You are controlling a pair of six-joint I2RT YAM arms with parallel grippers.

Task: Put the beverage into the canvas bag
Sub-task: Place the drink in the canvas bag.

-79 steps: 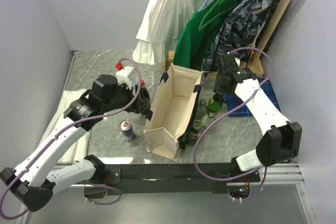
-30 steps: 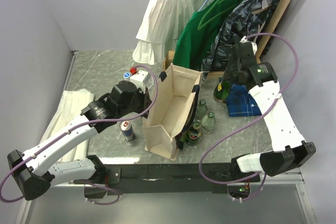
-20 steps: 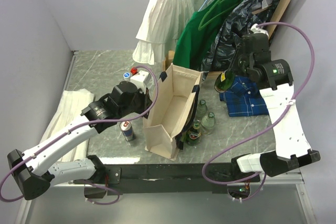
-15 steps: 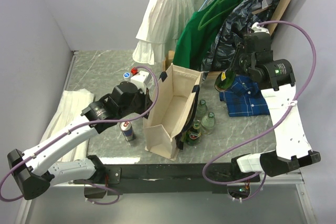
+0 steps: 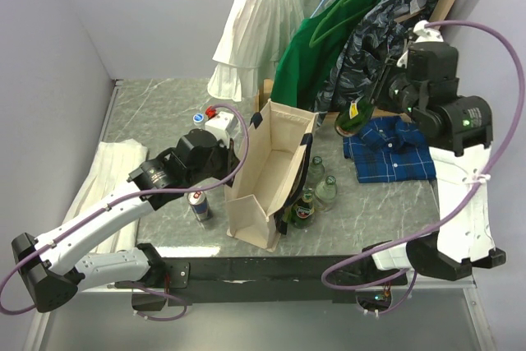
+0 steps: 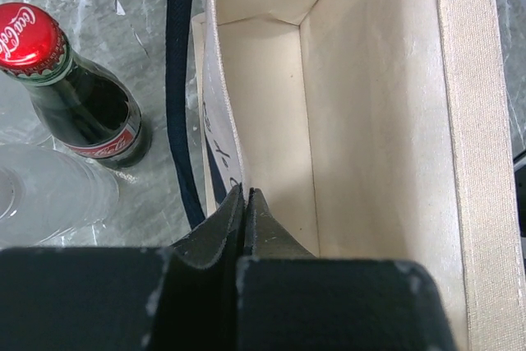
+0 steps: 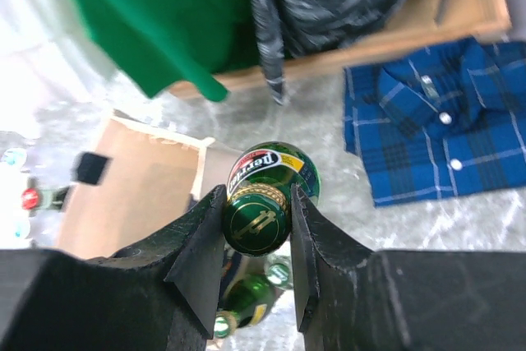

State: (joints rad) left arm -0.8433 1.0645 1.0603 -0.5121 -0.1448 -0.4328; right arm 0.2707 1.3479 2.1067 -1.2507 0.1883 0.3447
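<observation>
I have the right hand pinching the green bottle by its neck, one finger on each side just under the cap. The bottle hangs in the air at the far right of the desk. It is above the far left corner of the blue plaid shirt and off to the right of the canvas bag.

The left hand is pressed together on the rim of the bag's left wall, as far as the wrist view shows, and that holds the mouth open. The bag stands upright in the middle of the desk. I see no bottle in the part of its inside that I can see.

By my reading the pick is done and the drop is not. I have to carry the bottle left and nearer until it is over the mouth, lower it between the walls, and let go.

Several other bottles stand on the desk just right of the bag. A cola bottle and a can stand on its left. If those count as beverages too, most of the job remains.
</observation>
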